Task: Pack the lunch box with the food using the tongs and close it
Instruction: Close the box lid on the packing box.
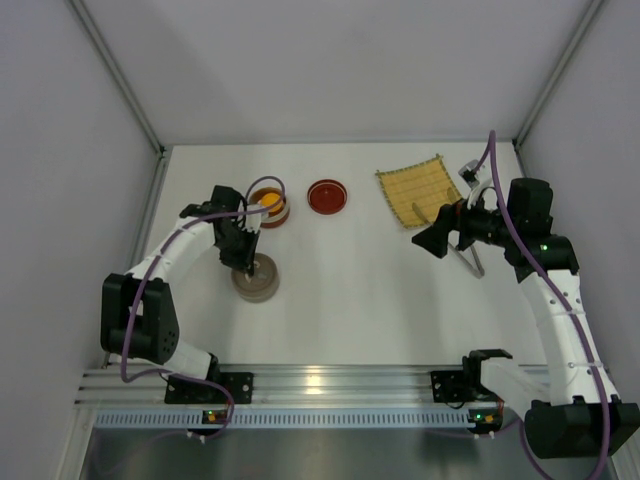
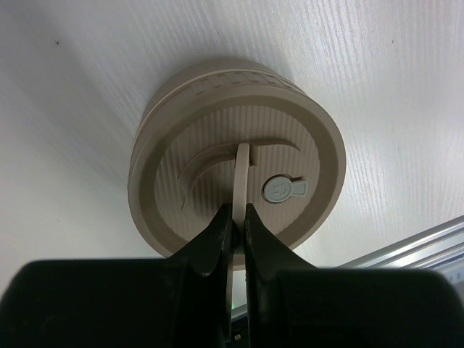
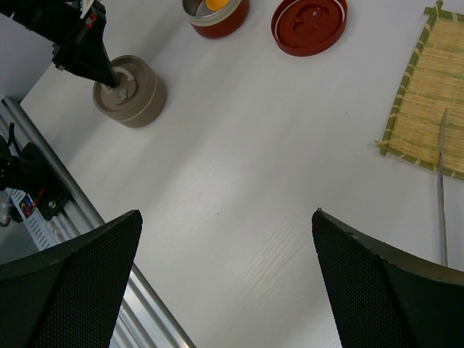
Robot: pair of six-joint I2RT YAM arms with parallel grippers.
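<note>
While my left gripper (image 2: 238, 212) clamps the lid handle (image 2: 243, 168), my right gripper (image 3: 226, 214) gapes empty; tongs (image 3: 441, 190) touch the mat (image 3: 428, 87), orange ball (image 3: 214, 4) in red tin (image 3: 217, 23). Risk: thin handle slipping if I tilt.

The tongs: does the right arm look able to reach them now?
Probably yes. The right gripper is open and empty, close to the tongs, which lie bare, one end on the bamboo mat. They sit outside its jaws, so it must shift sideways first.
</note>
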